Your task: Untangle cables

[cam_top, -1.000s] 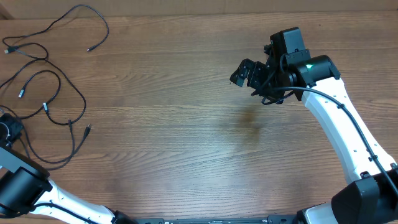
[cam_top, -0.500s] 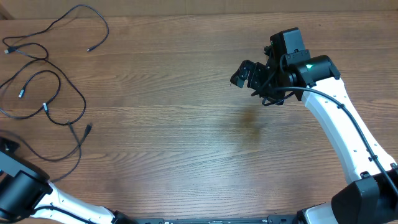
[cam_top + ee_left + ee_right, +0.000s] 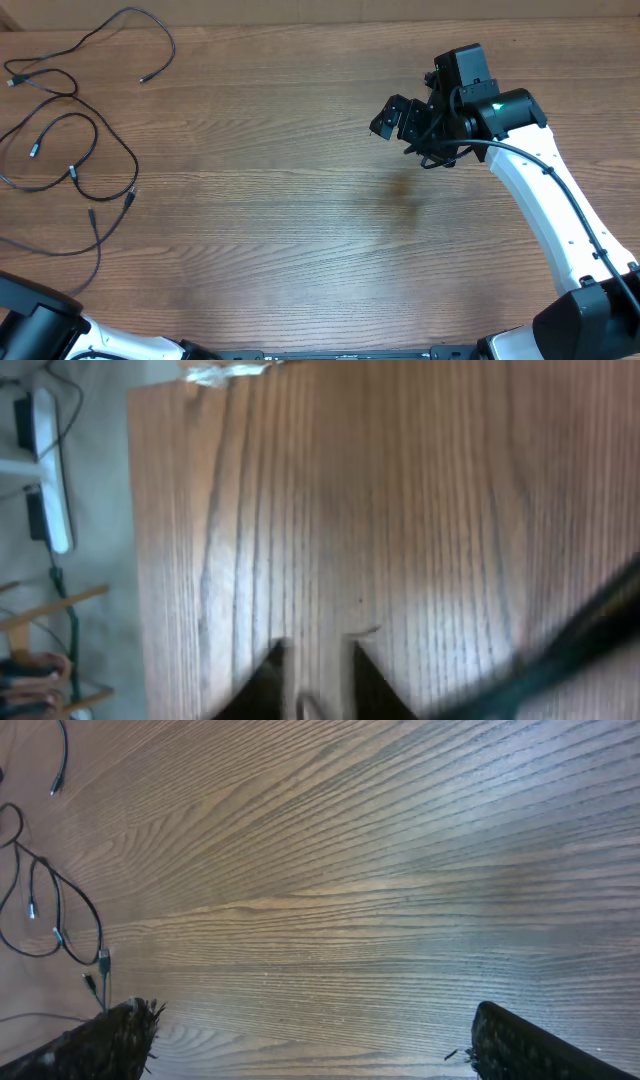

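On the wooden desk (image 3: 300, 250), the right arm (image 3: 545, 205) reaches in from the lower right corner. It holds its right hand (image 3: 396, 120) above bare wood in the upper right, fingers spread wide with nothing between them, well apart from the work. The left arm (image 3: 35, 325) shows only at the lower left edge. In its wrist view the left hand (image 3: 318, 665) has a narrow gap between two dark tips with a faint curve in it, too blurred to tell whether it pinches a strand. The cables (image 3: 72, 175) sprawl as loose loops along the desk's left side, one strand trailing down toward the left arm. They look light, limp and thin, likely to slide and drag their neighbours when pulled. A pinch on a free run just behind one of the small plug ends (image 3: 143, 77), away from the crossings, seems the surest hold.
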Tool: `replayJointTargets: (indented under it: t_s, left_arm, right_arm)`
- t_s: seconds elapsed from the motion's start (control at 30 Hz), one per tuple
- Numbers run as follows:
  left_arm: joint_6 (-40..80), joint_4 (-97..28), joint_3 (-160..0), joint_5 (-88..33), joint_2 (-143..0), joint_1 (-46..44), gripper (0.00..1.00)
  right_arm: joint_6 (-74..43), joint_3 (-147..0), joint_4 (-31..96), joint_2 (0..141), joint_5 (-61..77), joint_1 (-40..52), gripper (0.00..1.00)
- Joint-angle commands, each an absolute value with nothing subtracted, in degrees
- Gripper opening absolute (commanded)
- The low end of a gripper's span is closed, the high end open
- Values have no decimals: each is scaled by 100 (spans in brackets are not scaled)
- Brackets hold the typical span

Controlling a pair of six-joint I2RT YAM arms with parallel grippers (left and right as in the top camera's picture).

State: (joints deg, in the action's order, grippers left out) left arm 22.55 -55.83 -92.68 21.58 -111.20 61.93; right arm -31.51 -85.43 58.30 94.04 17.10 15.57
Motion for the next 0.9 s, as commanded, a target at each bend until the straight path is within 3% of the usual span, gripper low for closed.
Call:
replayJointTargets:
  t_s: [0.0, 0.07, 0.1, 0.3, 0.37, 0.5, 0.53, 0.63, 0.73, 0.87]
  left_arm:
    - [2316, -5502, -9349, 1806, -11351, 6134, 60]
    - [2246, -5454, -9354, 1796, -11349, 6106, 93]
    - [2189, -5439, -9373, 1776, -11345, 6097, 100]
    - [2018, -5631, -9786, 1444, -11246, 5916, 100]
    - [1828, -5627, -9977, 915, -11168, 5771, 90]
    - [1444, -5540, -10121, -687, -11091, 5376, 87]
    - [1367, -5579, -10103, -801, -11100, 5242, 80]
    - [1269, -5728, -9856, -189, -11166, 4825, 55]
    - [1288, -5701, -9430, 325, -11214, 4484, 6]
    - [1553, -5566, -8927, 342, -11218, 4224, 4]
  right_arm:
    - [-3142, -8556, 5830, 9378, 1653, 1568, 100]
    - [-3142, -8556, 5833, 9378, 1653, 1568, 100]
    - [-3142, -8556, 5833, 9378, 1656, 1568, 100]
    - [-3142, -8556, 5850, 9378, 1656, 1568, 100]
    - [-3142, -8556, 5850, 9378, 1656, 1568, 100]
    - [-3142, -8556, 5867, 9378, 1653, 1568, 100]
    - [-3142, -8556, 5867, 9378, 1656, 1568, 100]
    - [-3142, -8556, 5867, 9378, 1656, 1568, 100]
    - [-3140, -8556, 5922, 9378, 1653, 1568, 100]
    - [-3140, -8556, 5931, 9380, 1653, 1568, 100]
